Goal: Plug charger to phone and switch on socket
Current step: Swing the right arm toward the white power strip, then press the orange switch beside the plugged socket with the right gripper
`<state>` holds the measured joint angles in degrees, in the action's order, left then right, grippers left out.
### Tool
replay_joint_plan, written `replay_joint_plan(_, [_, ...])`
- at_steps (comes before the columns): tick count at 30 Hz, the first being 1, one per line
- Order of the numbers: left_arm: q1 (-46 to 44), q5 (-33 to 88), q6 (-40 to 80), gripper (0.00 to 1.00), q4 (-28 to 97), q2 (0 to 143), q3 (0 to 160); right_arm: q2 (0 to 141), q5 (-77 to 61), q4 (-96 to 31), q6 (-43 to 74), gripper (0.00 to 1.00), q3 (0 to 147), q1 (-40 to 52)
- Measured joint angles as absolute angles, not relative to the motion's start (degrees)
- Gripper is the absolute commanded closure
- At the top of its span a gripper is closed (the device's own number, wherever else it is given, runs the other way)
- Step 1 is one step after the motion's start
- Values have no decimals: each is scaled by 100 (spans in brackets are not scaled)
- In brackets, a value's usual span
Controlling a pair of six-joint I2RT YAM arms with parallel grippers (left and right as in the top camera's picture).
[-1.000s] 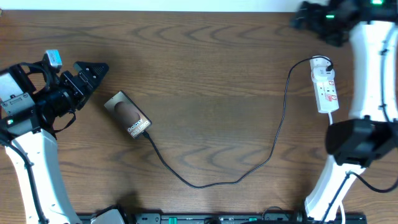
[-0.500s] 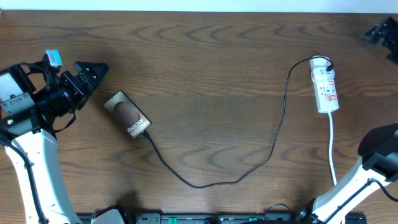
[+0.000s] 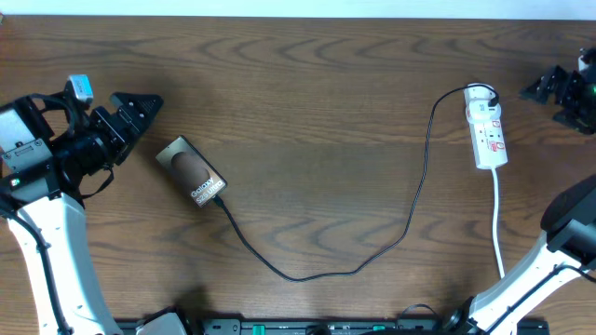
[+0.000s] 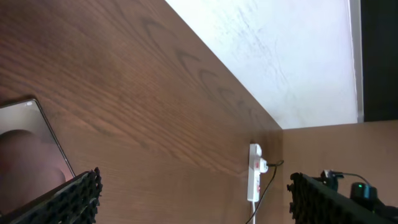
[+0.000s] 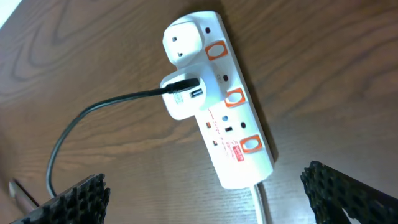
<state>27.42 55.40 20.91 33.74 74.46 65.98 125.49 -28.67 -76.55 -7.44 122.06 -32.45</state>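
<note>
Right gripper [image 3: 535,90]: jaws wide apart, empty, near the socket [image 3: 487,126] at the table's right.
Advised: narrow jaws, press one fingertip squarely on the red switch [image 5: 234,98] beside the charger [image 5: 134,96] adapter, keeping clear of the cable.

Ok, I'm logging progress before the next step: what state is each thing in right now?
phone: lying flat, cable at its lower end; seating unclear.
charger: plugged into the adapter on the socket, cable slack.
socket: adapter in; switch position cannot tell.
left tool: open, empty.
right tool: open, empty.
</note>
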Motion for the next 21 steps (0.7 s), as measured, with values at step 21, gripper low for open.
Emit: replay_joint_plan(21, [2742, 5540, 2091, 6, 3415, 7446, 6598, 13699, -3605, -7756, -1962, 1, 12143, -3074])
